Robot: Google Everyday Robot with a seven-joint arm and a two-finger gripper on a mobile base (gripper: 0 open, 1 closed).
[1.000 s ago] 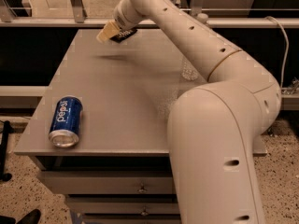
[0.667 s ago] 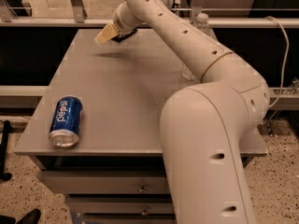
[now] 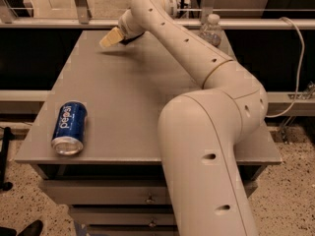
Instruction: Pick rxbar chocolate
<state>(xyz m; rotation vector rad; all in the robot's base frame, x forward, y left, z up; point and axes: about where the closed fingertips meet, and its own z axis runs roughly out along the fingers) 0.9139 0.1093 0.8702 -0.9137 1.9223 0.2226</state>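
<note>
**Pincer low at the far left of the desk, bar tucked just behind it**

At the near left corner of the desk (image 3: 123, 107) a blue Pepsi can (image 3: 69, 128) lies on its side, well apart from the work. The arm rises from the near right edge and reaches diagonally across to the far left.

There the pincer (image 3: 111, 37) hangs low over the desk near the far left corner, its tip aimed toward the left edge. How wide it stands I cannot tell, but it has hold of nothing.

Touching it on the right, under the wrist, is a dark sliver that I take to be the rxbar chocolate (image 3: 131, 37). Its long axis seems to run roughly along the far edge. If so, the bar lies at the root of the pincer, not ahead of it.

A clear water bottle (image 3: 211, 29) stands at the far edge, right of the arm.

Against a second ago, the pincer has slid slightly toward the left edge and the elbow has swung; the can has not moved.
</note>
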